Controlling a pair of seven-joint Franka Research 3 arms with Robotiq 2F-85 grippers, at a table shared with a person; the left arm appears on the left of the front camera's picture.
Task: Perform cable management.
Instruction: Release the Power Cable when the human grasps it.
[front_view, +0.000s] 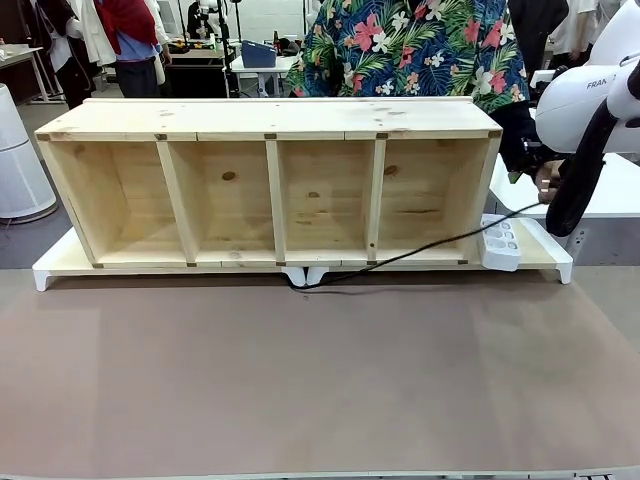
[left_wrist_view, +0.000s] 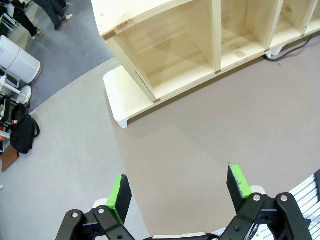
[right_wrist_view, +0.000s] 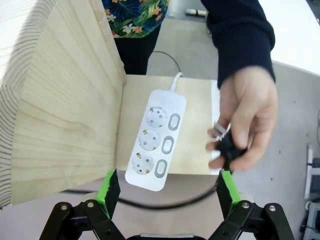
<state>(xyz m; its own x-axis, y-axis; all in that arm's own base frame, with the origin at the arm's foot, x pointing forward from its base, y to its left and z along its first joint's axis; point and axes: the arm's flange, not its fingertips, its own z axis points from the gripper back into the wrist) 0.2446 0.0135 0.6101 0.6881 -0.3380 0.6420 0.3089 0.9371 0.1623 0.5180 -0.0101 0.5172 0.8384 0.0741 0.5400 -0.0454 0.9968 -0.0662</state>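
Observation:
The cable (front_view: 420, 252) is a thin black cord that runs from under the middle of the wooden shelf (front_view: 270, 180) rightward and up to a person's hand (front_view: 546, 182). In the right wrist view that hand (right_wrist_view: 248, 115) pinches the small black plug (right_wrist_view: 229, 148) beside the white power strip (right_wrist_view: 155, 145). The cord (right_wrist_view: 165, 203) sags below the strip. My right gripper (right_wrist_view: 167, 192) hovers open above strip and cord, touching neither. My left gripper (left_wrist_view: 179, 187) is open over bare brown tabletop, far from the cable loop (left_wrist_view: 285, 52).
The shelf has several open compartments and stands on a white base (left_wrist_view: 122, 97) at the table's far side. The power strip (front_view: 500, 243) lies on the base's right end. My right arm (front_view: 585, 100) hangs over that corner. The brown mat (front_view: 320, 380) stretches in front.

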